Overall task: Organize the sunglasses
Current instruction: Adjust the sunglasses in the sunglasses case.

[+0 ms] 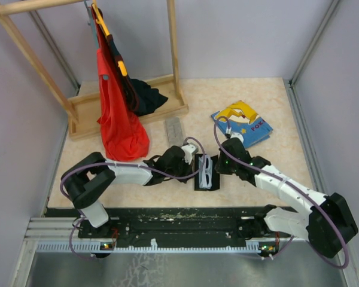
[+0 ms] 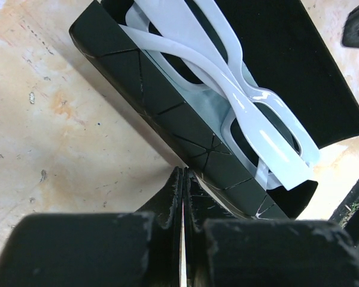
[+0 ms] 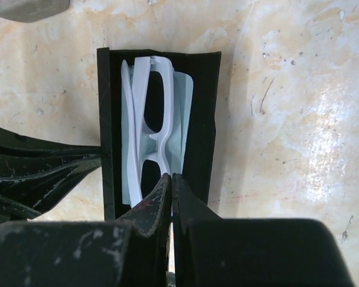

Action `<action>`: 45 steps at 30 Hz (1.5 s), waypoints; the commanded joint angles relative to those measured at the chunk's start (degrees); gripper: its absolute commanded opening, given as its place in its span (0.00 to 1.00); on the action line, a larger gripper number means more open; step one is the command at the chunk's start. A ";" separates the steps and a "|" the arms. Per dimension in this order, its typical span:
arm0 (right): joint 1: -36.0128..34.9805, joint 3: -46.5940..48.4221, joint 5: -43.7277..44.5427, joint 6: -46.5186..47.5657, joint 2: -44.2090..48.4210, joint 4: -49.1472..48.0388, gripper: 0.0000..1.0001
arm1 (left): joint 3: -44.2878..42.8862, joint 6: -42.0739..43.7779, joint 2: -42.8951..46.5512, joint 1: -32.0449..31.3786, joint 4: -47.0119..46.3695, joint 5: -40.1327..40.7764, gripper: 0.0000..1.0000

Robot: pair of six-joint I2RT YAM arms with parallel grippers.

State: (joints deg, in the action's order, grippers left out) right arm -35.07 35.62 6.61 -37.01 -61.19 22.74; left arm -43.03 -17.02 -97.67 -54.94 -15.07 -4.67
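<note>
Our left gripper [image 2: 183, 179], fingers pressed together, touches the side wall of the open black case [image 2: 161, 101] — inside, the white sunglasses [image 2: 251, 113] lie folded. Our right gripper [image 3: 170, 182], likewise closed on nothing, hovers at the case's near end; shutting the case is what is left, we judge.

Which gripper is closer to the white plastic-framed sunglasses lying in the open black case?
Right. The right gripper, shut, is over the black case, at the white plastic-framed sunglasses; the left gripper, shut, is outside the case's side wall.
</note>
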 commanded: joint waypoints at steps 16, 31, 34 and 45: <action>0.33 3.10 -2.41 3.91 -14.24 -6.72 0.00 | -0.40 1.14 -2.93 -0.70 1.28 -3.63 0.00; 0.31 4.71 0.81 5.30 -17.32 -8.28 0.00 | -0.78 1.20 -3.17 -0.70 1.44 -3.02 0.00; 0.26 5.05 0.18 5.86 -17.50 -8.45 0.00 | -0.89 1.21 -3.31 -0.70 1.52 -2.83 0.00; -1.06 5.29 -5.55 6.18 -20.46 -11.69 0.00 | -2.37 1.38 -4.45 -0.70 2.21 -2.64 0.00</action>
State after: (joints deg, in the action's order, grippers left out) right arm -35.20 38.09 3.97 -31.03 -80.44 15.11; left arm -44.66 -16.62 -99.63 -55.05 -16.03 -7.20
